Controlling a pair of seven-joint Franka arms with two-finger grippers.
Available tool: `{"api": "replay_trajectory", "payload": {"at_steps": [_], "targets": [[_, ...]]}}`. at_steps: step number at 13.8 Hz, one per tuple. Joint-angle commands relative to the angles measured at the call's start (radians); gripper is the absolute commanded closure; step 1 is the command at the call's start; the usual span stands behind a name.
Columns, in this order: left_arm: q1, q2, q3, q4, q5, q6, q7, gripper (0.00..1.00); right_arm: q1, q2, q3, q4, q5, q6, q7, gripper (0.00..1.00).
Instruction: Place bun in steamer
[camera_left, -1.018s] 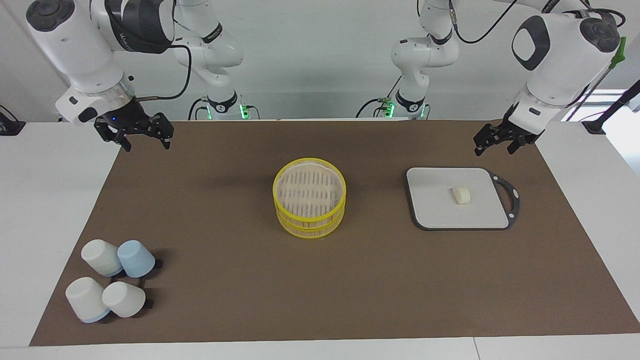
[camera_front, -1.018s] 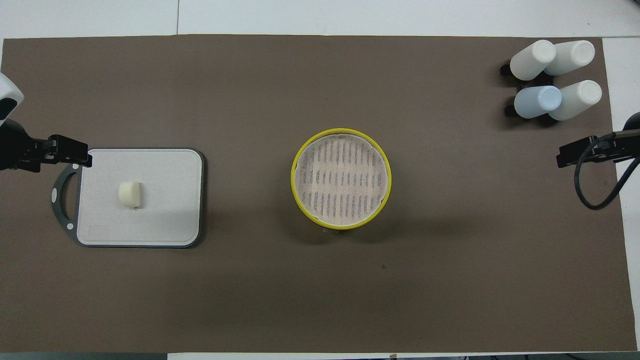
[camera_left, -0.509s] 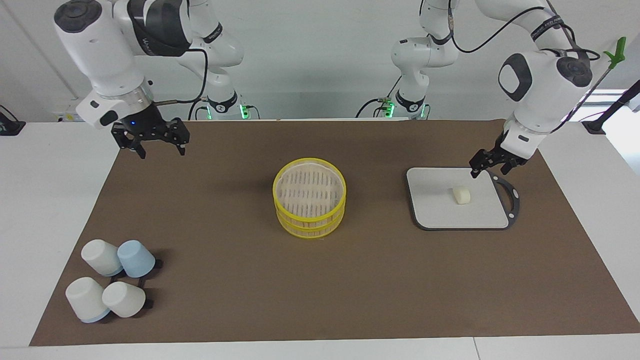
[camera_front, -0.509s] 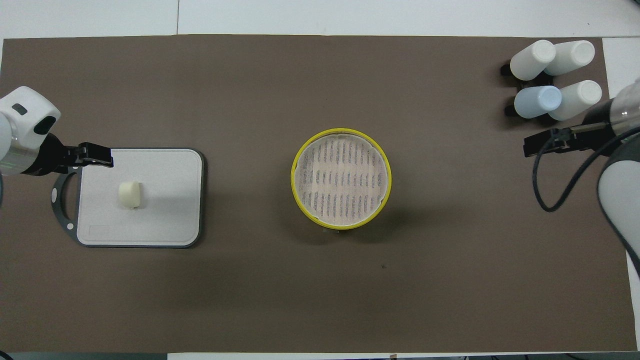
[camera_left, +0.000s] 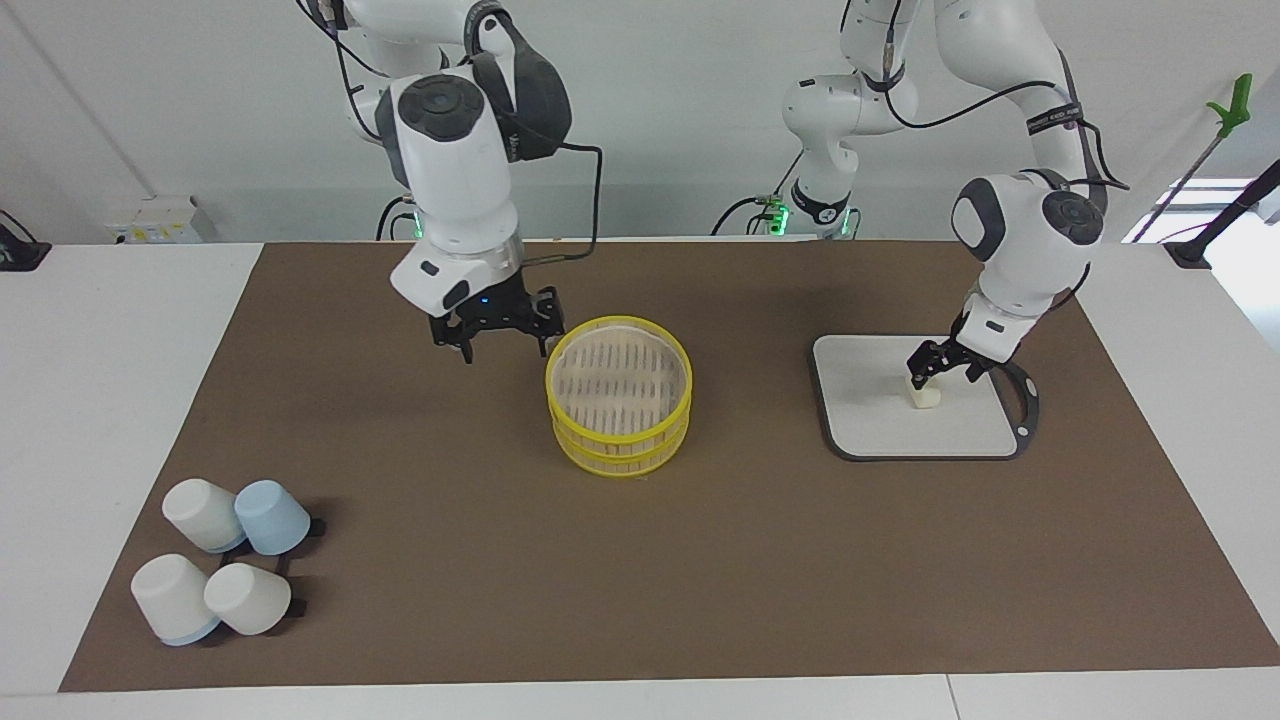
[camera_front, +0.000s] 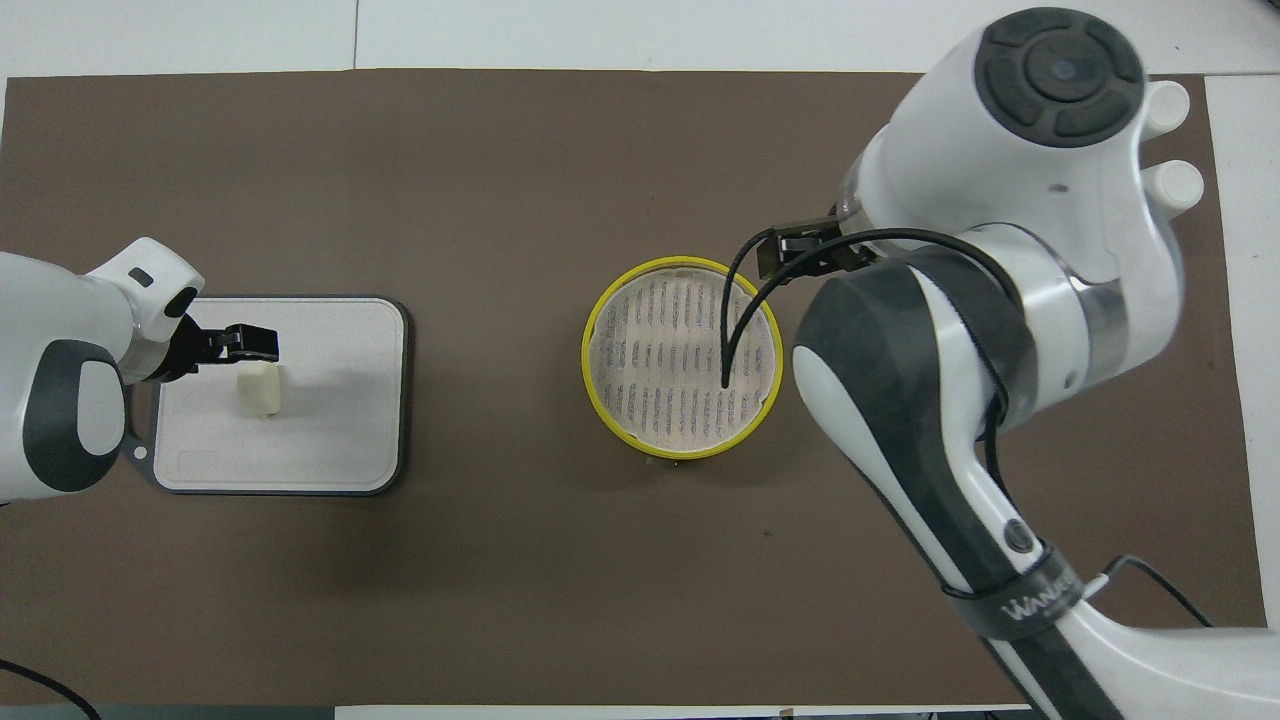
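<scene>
The bun (camera_left: 926, 396) is a small cream lump lying on the grey board (camera_left: 870, 410). It also shows in the overhead view (camera_front: 258, 389). My left gripper (camera_left: 942, 368) is open and hangs just over the bun, fingers spread above it; in the overhead view the gripper (camera_front: 245, 343) shows just beyond the bun's edge. The steamer (camera_left: 620, 452) stands in two stacked tiers at the middle of the mat, with nothing in its top tier (camera_front: 592, 357). My right gripper (camera_left: 497, 342) is open and empty, beside the steamer's rim toward the right arm's end.
Several white and blue cups (camera_left: 225, 565) lie far from the robots at the right arm's end; the right arm hides most of them in the overhead view. A brown mat (camera_left: 420, 560) covers the table.
The left gripper has come down from the board's corner to just over the bun. The right gripper has swung from the mat's edge to beside the steamer. The bun and the steamer have not moved.
</scene>
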Motion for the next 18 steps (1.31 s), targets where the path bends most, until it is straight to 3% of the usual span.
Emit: {"api": "replay_trajectory", "payload": {"at_steps": [1,3,6,9,12,13,16,18], "targets": [[0.014,-0.007,0.001,-0.077,-0.004,0.096,0.033,0.0,0.094,0.073,-0.013,0.086,0.002,-0.042,0.163,0.01],[0.014,-0.004,0.002,-0.086,-0.004,0.098,0.033,0.0,0.144,0.131,-0.007,0.15,0.003,-0.047,0.263,0.01],[0.014,0.017,0.002,-0.094,-0.004,0.099,0.033,0.0,0.227,0.292,-0.011,0.325,0.002,-0.07,0.406,0.02],[0.013,0.037,0.001,-0.092,-0.004,0.099,0.035,0.03,0.266,0.318,-0.005,0.335,0.003,-0.041,0.469,0.02],[0.011,0.039,0.002,-0.084,-0.004,0.081,0.031,0.47,0.272,0.308,-0.002,0.303,0.038,0.0,0.481,0.04],[0.011,0.037,0.002,-0.084,-0.004,0.078,0.031,0.54,0.272,0.305,-0.002,0.283,0.038,0.008,0.48,0.04],[0.013,0.039,0.002,-0.072,-0.004,0.052,0.03,0.63,0.275,0.279,-0.001,0.208,0.042,0.06,0.461,0.04],[0.011,0.046,0.002,-0.011,-0.004,-0.02,0.028,0.64,0.275,0.26,-0.001,0.168,0.042,0.073,0.441,0.04]]}}
